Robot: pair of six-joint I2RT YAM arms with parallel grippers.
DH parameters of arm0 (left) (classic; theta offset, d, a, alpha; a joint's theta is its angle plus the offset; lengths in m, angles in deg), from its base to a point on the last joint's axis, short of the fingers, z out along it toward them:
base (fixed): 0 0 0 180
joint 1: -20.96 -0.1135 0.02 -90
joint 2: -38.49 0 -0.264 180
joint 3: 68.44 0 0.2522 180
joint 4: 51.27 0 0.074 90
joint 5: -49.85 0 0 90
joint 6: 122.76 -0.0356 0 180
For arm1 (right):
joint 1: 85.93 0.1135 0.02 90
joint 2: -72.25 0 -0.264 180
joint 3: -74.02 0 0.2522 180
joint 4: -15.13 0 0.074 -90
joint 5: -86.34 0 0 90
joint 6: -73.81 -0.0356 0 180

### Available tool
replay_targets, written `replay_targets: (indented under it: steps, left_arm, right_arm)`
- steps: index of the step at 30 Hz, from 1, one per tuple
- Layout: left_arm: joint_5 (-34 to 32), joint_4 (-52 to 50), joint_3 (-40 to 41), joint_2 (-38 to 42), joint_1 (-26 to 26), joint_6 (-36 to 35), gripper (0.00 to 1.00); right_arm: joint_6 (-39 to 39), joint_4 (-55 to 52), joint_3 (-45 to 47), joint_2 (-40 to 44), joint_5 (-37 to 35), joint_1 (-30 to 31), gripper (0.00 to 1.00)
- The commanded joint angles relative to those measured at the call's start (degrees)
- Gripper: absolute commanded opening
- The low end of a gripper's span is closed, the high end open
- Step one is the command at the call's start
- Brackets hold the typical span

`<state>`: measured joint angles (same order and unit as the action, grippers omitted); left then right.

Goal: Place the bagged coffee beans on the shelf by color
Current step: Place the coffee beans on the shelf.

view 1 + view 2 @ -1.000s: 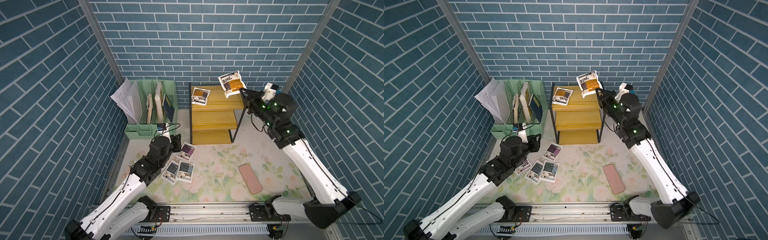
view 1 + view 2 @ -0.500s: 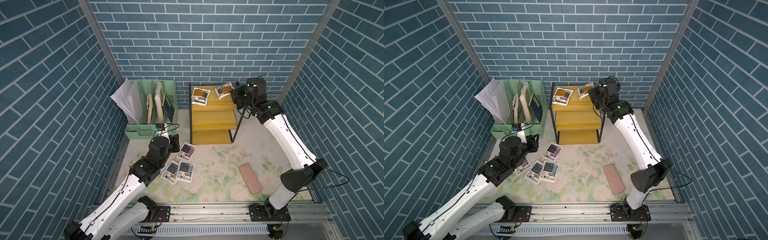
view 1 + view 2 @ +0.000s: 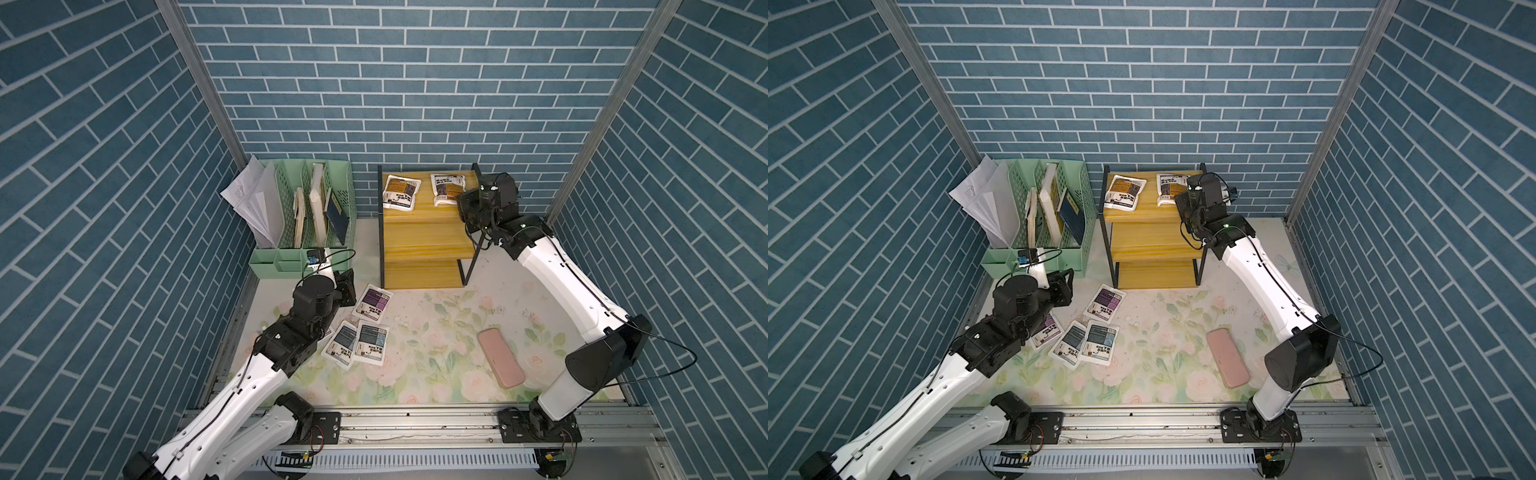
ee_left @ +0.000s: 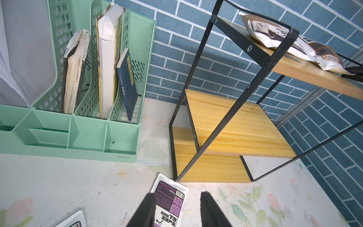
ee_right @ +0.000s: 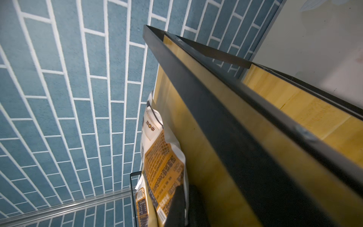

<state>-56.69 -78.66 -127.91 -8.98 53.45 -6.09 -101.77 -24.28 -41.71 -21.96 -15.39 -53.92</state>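
1. Floral matting (image 3: 436,332) covers the floor between blue brick walls; a pink case (image 3: 500,358) lies flat at the near right.
2. At the near left, the left blue-grey pouch (image 3: 343,345) and the right blue-grey pouch (image 3: 372,344) lie face up and touching. Both are white with dark block labels.
3. A little farther, the open purple pouch (image 3: 372,302) lies flat on the mat, and the tucked purple pouch (image 3: 1045,330) shows partly under the left arm.
4. The left gripper (image 4: 176,194) hovers just left of the open purple pouch, jaws spread, gripping nothing.
5. Against the far wall stands the shelf (image 3: 424,245), with yellow boards in a black frame. On its top board lie the left orange-brown pouch (image 3: 400,192) and the right orange-brown pouch (image 3: 445,189), slightly apart.
6. The right gripper (image 5: 185,194) reaches in from the right, its fingers pressed together on the edge of the right orange-brown pouch.
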Motion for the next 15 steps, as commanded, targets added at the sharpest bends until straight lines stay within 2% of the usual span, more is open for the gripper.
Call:
replay_targets:
  steps: [1, 5, 7, 8, 10, 12, 14, 15]
  left_arm:
    - [-0.7, -1.6, -1.0, 0.7, -0.4, -0.6, 0.43]
    - [-0.8, -1.8, -1.0, 1.0, -0.4, -0.7, 0.43]
    - [-0.9, -2.0, -1.1, 1.0, -0.4, -0.7, 0.43]
    - [-0.9, -2.0, -1.1, 1.0, -0.4, -0.7, 0.43]
    - [-0.9, -2.1, -1.1, 1.3, -0.4, -0.7, 0.43]
    - [-1.0, -2.1, -1.1, 1.4, -0.5, -0.8, 0.43]
    - [-1.0, -2.2, -1.0, 1.3, -0.4, -0.7, 0.43]
    - [-1.0, -2.4, -1.0, 1.2, -0.5, -0.7, 0.43]
  right_arm:
    - [-2.0, 1.6, 2.0, 2.4, -2.6, 0.6, 0.17]
    - [-1.3, 2.3, 1.9, 3.3, -3.1, 0.7, 0.41]
    - [-1.0, 2.4, 1.8, 3.9, -3.2, 0.8, 0.43]
    - [-0.8, 2.4, 1.8, 4.3, -3.3, 0.8, 0.49]
    - [-0.6, 1.9, 1.8, 4.9, -3.0, 0.7, 0.52]
    - [-0.6, 1.0, 2.3, 6.2, -1.9, 0.9, 0.60]
    - [-0.5, 0.9, 4.4, 8.8, -0.1, 1.6, 0.65]
    - [0.1, 1.1, 6.5, 11.3, 0.4, 2.2, 0.71]
